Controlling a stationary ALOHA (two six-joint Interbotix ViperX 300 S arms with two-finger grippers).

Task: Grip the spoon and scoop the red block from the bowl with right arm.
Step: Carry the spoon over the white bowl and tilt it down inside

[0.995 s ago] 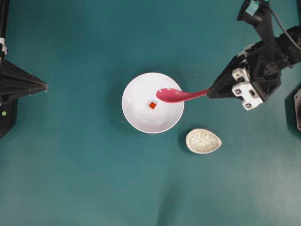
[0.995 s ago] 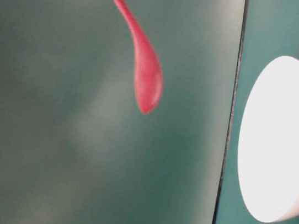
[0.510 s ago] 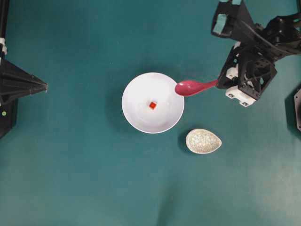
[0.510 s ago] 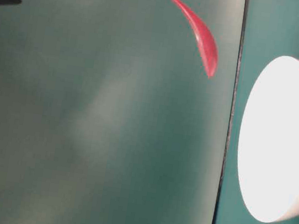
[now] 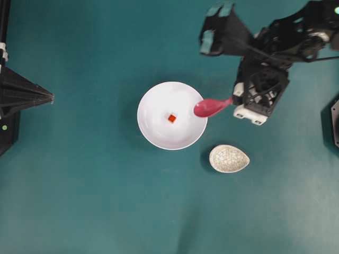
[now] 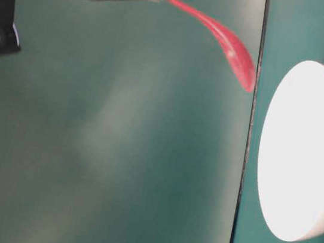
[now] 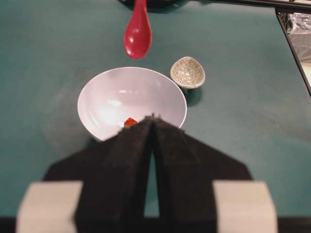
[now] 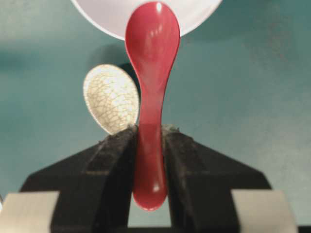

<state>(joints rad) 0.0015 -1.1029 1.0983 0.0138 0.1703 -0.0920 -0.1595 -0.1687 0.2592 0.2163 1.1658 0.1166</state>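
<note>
Black fingers (image 8: 112, 160) of the right gripper (image 8: 150, 145) are pinched on the handle of the pink spoon (image 5: 211, 107). Its scoop is held in the air at the right rim of the white bowl (image 5: 153, 132), tip angled downward. One red block (image 5: 171, 118) is seen on the bowl floor, apart from the spoon. A speckled beige dish (image 5: 229, 158) is set near the bowl, to its lower right. The left gripper (image 7: 152, 127) is pressed together, parked at the left edge of the teal table (image 5: 95, 201).

No legible text, label, brand, number or sign for you on anything in view.
</note>
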